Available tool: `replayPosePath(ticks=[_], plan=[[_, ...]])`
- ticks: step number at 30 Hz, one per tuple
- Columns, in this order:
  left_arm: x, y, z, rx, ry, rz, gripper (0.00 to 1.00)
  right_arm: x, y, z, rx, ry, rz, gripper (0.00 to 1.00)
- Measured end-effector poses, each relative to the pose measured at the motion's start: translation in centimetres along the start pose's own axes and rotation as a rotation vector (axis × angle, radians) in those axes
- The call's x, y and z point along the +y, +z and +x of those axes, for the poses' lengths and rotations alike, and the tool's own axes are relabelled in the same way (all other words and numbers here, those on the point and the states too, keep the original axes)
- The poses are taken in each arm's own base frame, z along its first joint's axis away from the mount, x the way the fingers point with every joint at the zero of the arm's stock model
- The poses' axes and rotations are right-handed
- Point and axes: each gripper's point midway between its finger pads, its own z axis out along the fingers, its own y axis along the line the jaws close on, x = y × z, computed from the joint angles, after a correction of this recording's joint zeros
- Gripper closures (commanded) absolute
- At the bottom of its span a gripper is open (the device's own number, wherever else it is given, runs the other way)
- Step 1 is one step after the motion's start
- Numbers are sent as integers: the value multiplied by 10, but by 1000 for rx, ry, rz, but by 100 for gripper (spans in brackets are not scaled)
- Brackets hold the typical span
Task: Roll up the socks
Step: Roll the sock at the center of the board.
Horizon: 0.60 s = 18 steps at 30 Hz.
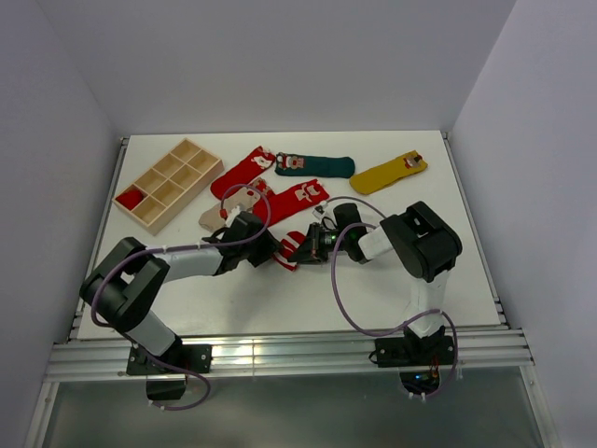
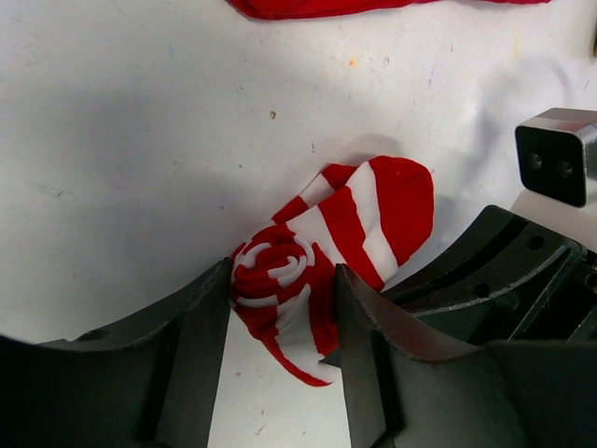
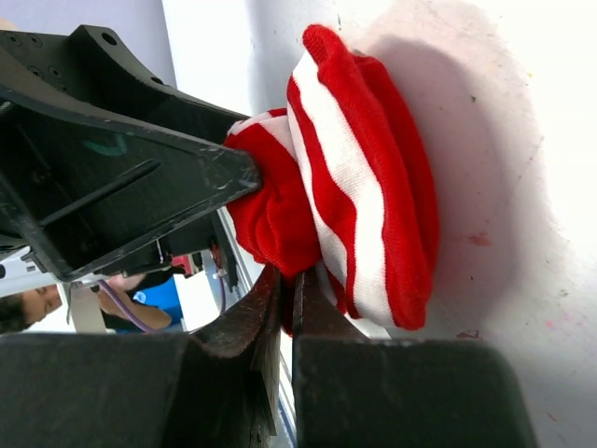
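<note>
While the left gripper's (image 2: 283, 308) half-open jaws clasp the rolled striped sock (image 2: 345, 224), the right gripper (image 3: 287, 289) nips its edge. Jaws nearly touching!

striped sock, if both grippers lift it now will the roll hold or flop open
Probably floppy: the striped sock is soft knit, the rest of it standing folded beyond the coil. The roll likely unwinds if the left gripper, flanking the coil, lets go. Being thin fabric, probably light.
</note>
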Motion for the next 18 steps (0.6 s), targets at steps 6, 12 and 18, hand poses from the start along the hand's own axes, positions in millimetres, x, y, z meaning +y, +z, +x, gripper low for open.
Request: replayPosePath(ticks=[6, 12, 18], plan=[[-4, 8, 0, 8, 1, -5, 68, -1, 0, -1, -4, 25, 3, 100], [-9, 15, 1, 22, 4, -7, 99, -2, -2, -4, -18, 6, 18, 81], [-18, 22, 3, 51, 21, -10, 100, 2, -15, -10, -106, -152, 123, 61]])
